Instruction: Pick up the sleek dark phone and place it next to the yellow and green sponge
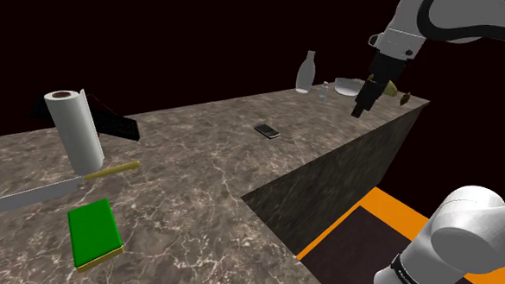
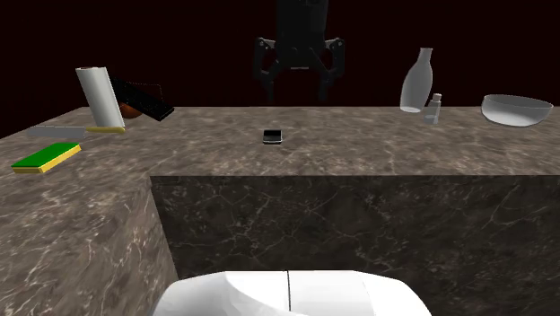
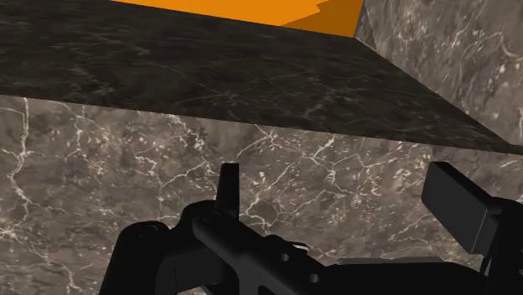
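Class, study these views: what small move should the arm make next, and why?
Probably carry the open hand across until it hangs over the phone: the phone lies flat on the counter, untouched, and the hand hovers well away from it.

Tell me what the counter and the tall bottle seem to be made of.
Counter: looks like smooth stone, likely marble, grey-brown with white veins. Tall bottle: see-through with pale highlights, so clear glass or plastic; which one stays open.
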